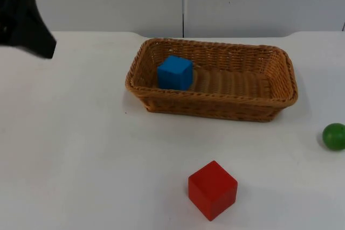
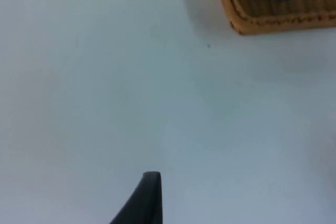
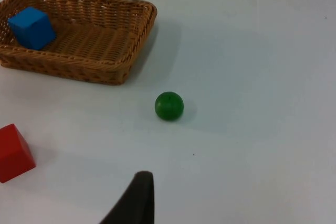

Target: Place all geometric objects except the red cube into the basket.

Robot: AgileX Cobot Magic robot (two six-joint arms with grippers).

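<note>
blue cube inside basket; green ball and red cube on desk. left claw raised, well apart from basket; finger state: cannot tell.

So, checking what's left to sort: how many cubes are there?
2. The blue cube sits inside the basket at its left end. The red cube stands on the table in front of the basket. None seem hidden.
</note>
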